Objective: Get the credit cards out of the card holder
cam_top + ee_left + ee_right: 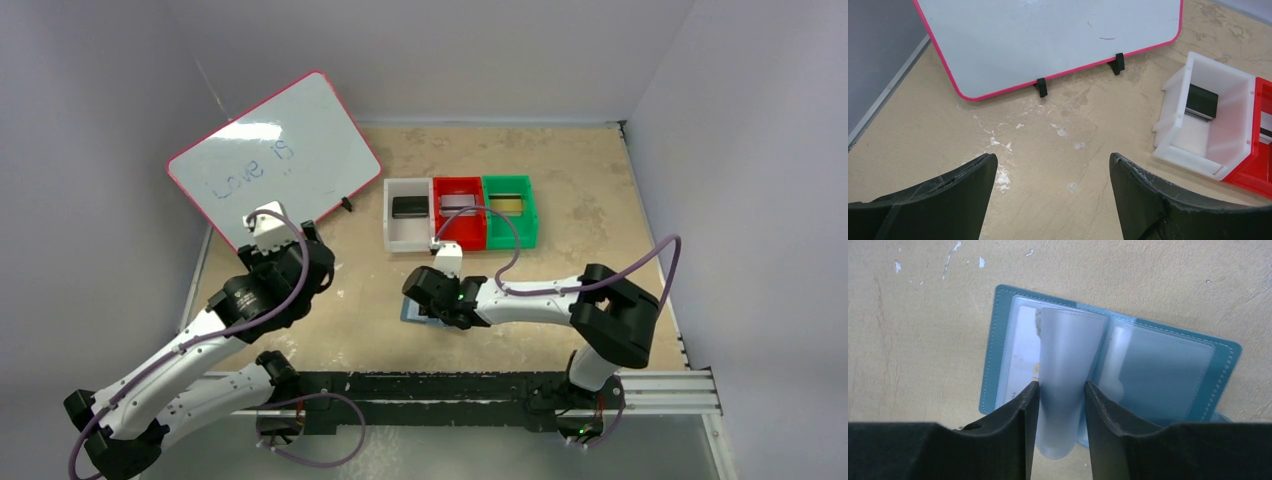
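Card holder (1168, 365) lies open on the table (918, 330), near the bins (510, 238). We see our right claw (1062, 387) pinching one clear inner pocket (1068, 350), with a pale card (1023, 355) beside it. Our left claw (1053, 160) hangs released, well apart.

We can read only one piece of writing: the words "Love is", handwritten in faint blue marker on the pink-framed whiteboard (275, 160) in the upper left of the top view. In the right wrist view, a pale credit card (1023, 350) in the left pocket of the card holder (1223, 370) bears a small gold mark — too blurred for us to read.
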Motion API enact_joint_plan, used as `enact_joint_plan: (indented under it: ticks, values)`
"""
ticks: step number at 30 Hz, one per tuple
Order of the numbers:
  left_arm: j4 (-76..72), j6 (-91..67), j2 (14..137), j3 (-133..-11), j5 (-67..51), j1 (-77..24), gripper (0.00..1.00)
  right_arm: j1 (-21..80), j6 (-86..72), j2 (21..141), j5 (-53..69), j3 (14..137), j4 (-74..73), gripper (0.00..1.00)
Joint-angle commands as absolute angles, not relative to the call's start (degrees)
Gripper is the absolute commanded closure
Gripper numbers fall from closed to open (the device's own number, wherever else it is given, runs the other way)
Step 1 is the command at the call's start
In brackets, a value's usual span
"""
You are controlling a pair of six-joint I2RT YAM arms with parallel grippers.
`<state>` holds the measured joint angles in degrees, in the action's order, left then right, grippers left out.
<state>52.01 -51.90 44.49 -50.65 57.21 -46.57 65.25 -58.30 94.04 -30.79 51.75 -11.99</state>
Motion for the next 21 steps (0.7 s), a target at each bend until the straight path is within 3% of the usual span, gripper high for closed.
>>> enact_joint_plan:
  ticks: [1, 8, 15, 21]
  values:
    - [51.3, -52.3, 44.6, -50.9, 57.3, -46.5, 0.18, 65.6, -55.3, 90.2, -28.9, 49.1, -6.6, 0.64]
    - [40.9, -49.7, 45.7, -48.4, 43.3, -46.5, 0.19, 65.3, -53.4, 84.3, -26.6, 41.0, 4.4, 0.73]
    - [22.9, -48.6, 51.0, -43.7, 21.5, -46.8, 0.24, 60.7, -53.2, 78.1, -17.2, 29.5, 21.8, 0.73]
    - [9.9, -53.6, 58.0, -39.8, 14.6, -51.4, 0.27, 55.2, -54.3, 75.8, -10.9, 21.9, 31.9, 0.72]
